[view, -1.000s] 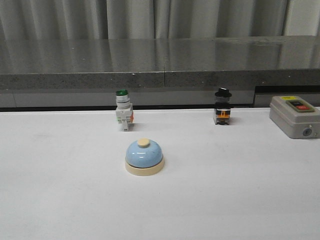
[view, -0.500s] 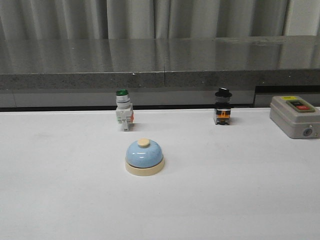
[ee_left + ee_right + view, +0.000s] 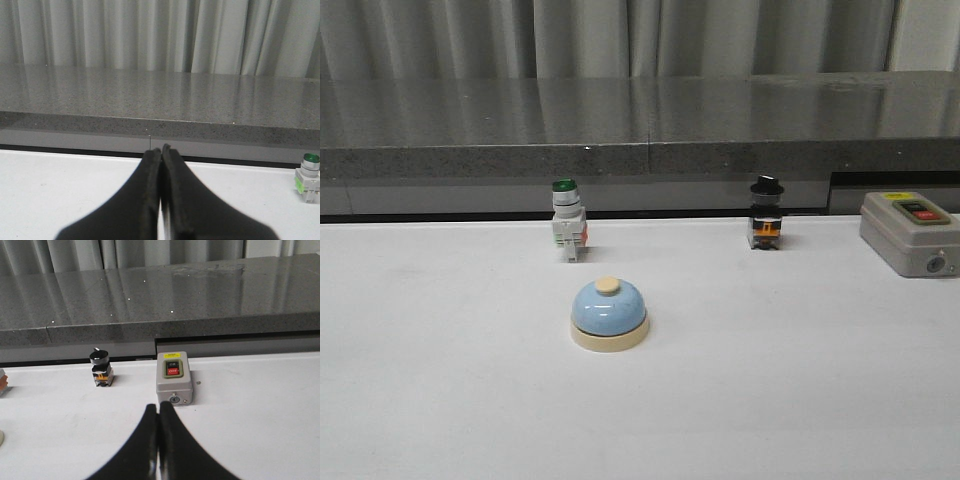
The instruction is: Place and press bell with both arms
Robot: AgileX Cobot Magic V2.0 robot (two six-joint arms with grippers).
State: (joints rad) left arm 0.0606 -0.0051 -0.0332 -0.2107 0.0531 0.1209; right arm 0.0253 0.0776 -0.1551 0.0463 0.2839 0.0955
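Note:
The bell (image 3: 609, 315), a light-blue glossy dome with a cream base and cream top button, stands on the white table (image 3: 440, 400) near the middle in the front view. Neither arm shows in the front view. My left gripper (image 3: 161, 150) is shut and empty in the left wrist view, above the table; the bell is out of that view. My right gripper (image 3: 158, 407) is shut and empty in the right wrist view, just short of the grey box; a cream sliver at that view's edge (image 3: 1, 438) may be the bell's base.
A green-capped white push-button switch (image 3: 566, 222) (image 3: 309, 172) stands behind the bell. A black-knobbed switch (image 3: 766, 214) (image 3: 100, 367) stands at back right. A grey box with a red button (image 3: 912, 233) (image 3: 173, 376) sits far right. A grey stone ledge (image 3: 640, 125) runs along the back.

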